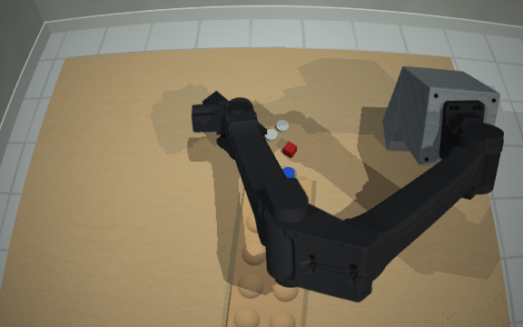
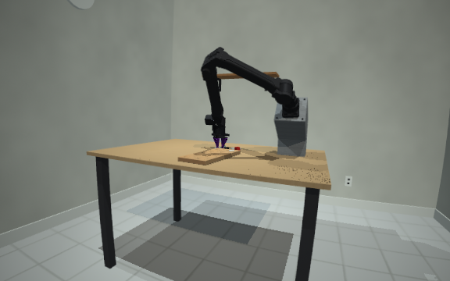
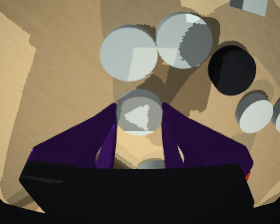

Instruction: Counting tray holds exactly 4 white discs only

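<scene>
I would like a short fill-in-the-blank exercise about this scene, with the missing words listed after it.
1. The gripper is shut on a ____ disc.
2. The small cube on the table is ____.
3. Beside the tray lies one ____ disc.

Missing words: white; red; blue
</scene>
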`<state>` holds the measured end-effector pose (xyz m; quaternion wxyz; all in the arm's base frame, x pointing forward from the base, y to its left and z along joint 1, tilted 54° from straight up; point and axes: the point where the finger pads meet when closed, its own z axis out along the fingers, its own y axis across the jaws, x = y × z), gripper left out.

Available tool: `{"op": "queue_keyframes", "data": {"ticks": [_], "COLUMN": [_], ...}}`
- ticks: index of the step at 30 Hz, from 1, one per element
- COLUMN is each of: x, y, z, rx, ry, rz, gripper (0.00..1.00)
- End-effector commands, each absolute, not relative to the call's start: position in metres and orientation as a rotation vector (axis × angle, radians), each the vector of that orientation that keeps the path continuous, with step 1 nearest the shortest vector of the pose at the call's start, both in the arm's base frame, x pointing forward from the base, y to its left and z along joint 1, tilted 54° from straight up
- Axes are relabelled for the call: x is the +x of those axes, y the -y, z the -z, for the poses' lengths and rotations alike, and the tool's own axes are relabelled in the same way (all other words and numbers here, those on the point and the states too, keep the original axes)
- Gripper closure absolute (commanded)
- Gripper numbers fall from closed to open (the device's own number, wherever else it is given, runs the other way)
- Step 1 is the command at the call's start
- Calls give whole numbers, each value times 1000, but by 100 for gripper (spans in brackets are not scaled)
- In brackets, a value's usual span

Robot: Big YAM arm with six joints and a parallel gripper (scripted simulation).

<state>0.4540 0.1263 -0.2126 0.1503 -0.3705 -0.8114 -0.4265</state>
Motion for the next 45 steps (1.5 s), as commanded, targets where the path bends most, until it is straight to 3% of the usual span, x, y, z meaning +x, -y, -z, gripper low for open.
{"op": "queue_keyframes", "data": {"ticks": [1, 10, 26, 32, 43, 45], "x": [456, 456, 466, 449, 490, 493], "y": [-134, -134, -31, -53, -107, -142], "z": [217, 217, 142, 148, 55, 7], "rx": [-1054, -1054, -1078, -1036, -1053, -1057], "ry": [2332, 2332, 2368, 2341, 2378, 2381], "rz": [1219, 1219, 1256, 1211, 1190, 1181], "gripper": [100, 100, 100, 100, 100, 100]}}
